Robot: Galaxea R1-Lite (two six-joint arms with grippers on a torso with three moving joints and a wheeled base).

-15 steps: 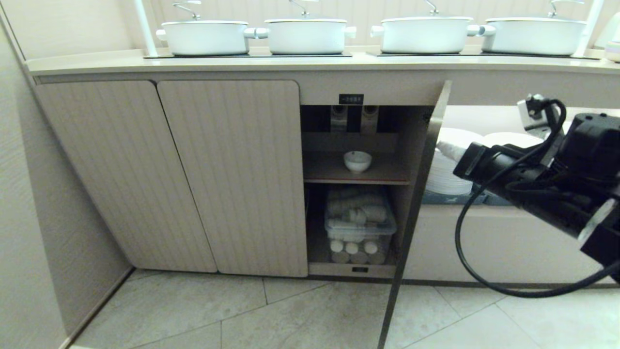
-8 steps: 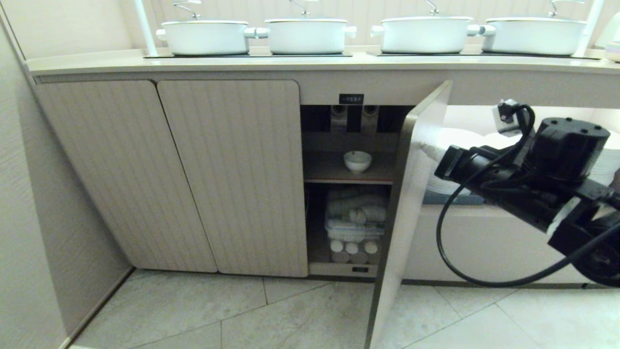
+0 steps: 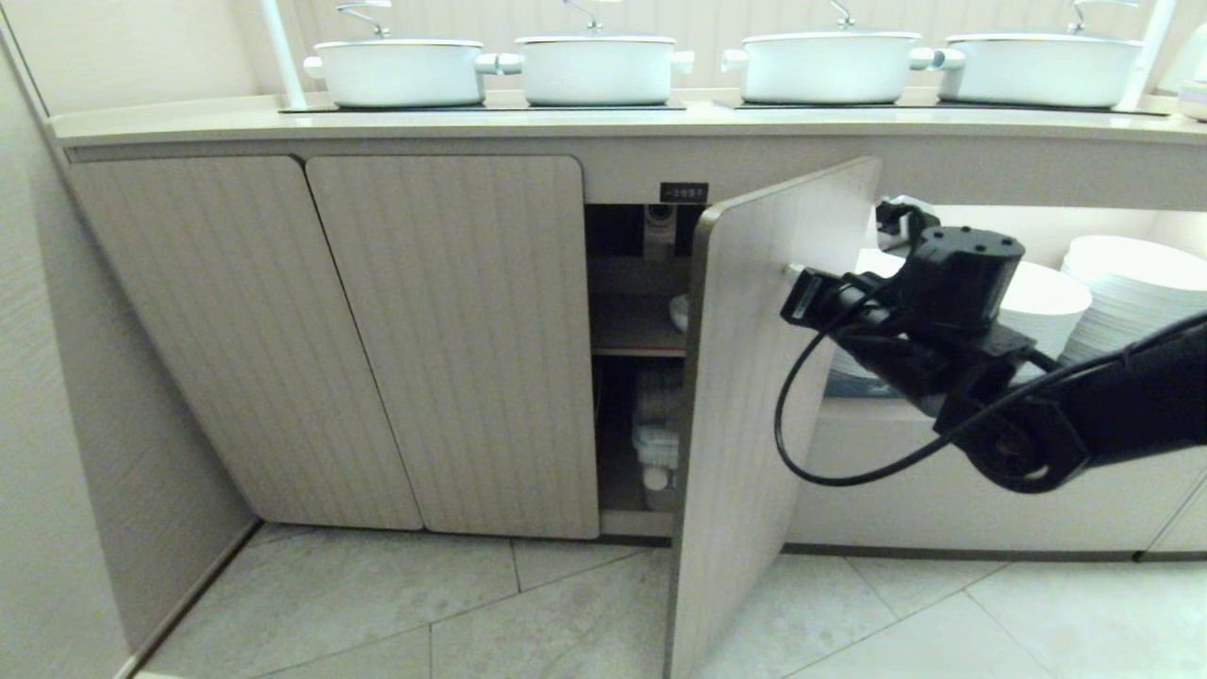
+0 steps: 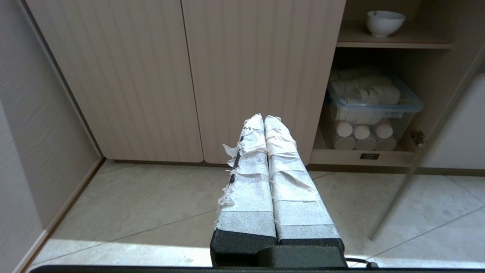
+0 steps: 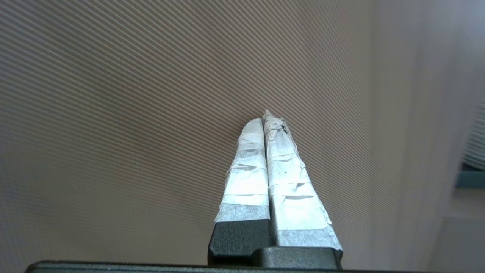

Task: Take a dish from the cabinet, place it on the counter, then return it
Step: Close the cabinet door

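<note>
Centre frame: half-shut fluted door [image 3: 754, 396] screening dish [image 4: 385, 22]; right gripper [image 5: 269, 118] pressed together against door; left gripper [image 4: 264, 118] pressed together; 4 pots [image 3: 594, 68] upper frame.

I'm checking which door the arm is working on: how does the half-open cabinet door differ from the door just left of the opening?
The half-open door swings out from the cabinet, with the right hand at its face; the closed door lies flush, untouched. The half-open door hides most of the dish in the head view. Both are beige, fluted, round-cornered.
</note>
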